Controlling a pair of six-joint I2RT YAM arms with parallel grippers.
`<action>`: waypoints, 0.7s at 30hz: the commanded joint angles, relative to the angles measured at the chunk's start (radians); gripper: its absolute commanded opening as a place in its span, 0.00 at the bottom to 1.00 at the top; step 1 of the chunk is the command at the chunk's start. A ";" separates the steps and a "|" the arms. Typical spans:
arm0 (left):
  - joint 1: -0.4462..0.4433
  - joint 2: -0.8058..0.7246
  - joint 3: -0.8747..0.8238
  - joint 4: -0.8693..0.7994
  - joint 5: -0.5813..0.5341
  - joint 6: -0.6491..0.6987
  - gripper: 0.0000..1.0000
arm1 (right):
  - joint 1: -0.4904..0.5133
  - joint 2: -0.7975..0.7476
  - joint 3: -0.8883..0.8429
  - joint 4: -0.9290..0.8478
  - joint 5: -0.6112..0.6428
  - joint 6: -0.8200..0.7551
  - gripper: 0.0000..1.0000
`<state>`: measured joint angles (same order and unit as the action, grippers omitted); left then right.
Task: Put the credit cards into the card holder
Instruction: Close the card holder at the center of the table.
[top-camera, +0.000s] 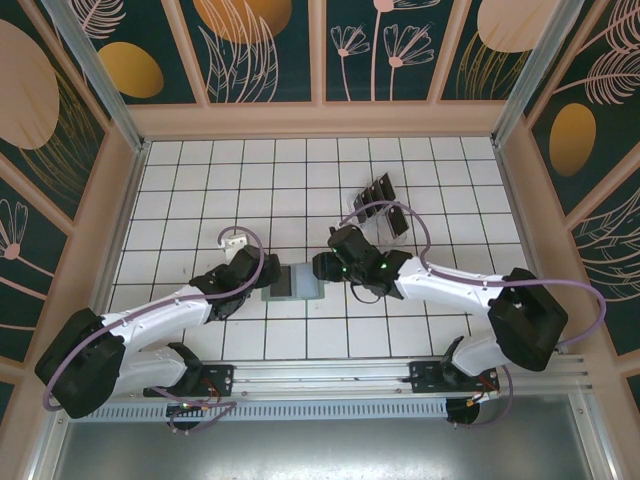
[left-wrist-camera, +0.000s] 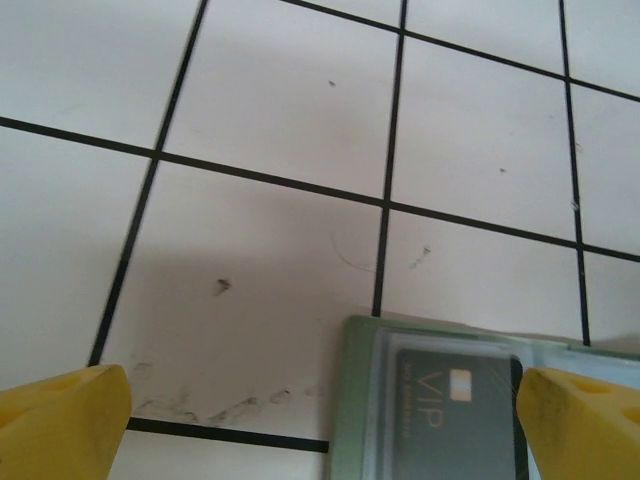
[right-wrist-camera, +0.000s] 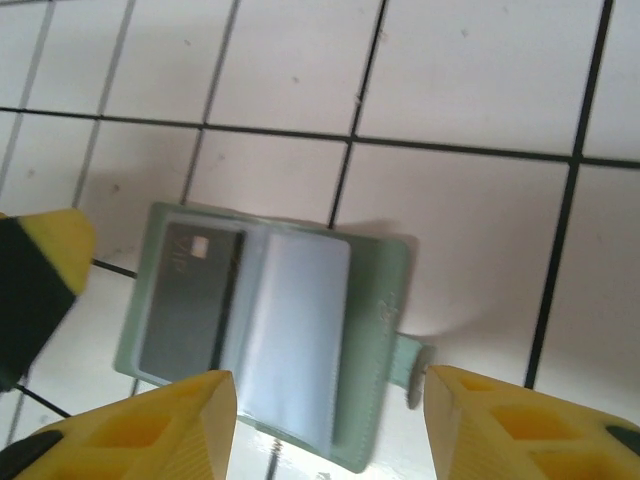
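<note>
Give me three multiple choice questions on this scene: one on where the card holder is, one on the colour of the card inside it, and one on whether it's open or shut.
1. Where does the holder lie?
A. against the back wall
B. between the left gripper and the right gripper
C. beside the right arm's base

2. What colour is the card in the holder?
A. red
B. white
C. dark grey

3. How is the holder?
A. open and flat
B. shut
C. standing on edge

Answers:
1 B: from above, it sits on the tiles with one gripper at each side.
2 C: the right wrist view shows it dark grey against the green case.
3 A: it lies spread out with its inside facing up.
</note>
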<state>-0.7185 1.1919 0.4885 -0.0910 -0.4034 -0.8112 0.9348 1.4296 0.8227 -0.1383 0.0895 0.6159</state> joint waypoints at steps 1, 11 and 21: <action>0.005 -0.014 -0.026 0.082 0.067 0.033 0.99 | -0.005 0.027 -0.030 0.018 0.030 0.029 0.53; 0.006 0.021 -0.038 0.131 0.126 0.053 0.99 | -0.031 0.105 -0.057 0.081 0.050 0.033 0.45; 0.005 0.094 -0.057 0.217 0.186 0.066 0.99 | -0.057 0.081 -0.112 0.141 0.002 0.043 0.04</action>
<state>-0.7185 1.2709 0.4435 0.0719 -0.2478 -0.7647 0.8822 1.5257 0.7319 -0.0357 0.1001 0.6506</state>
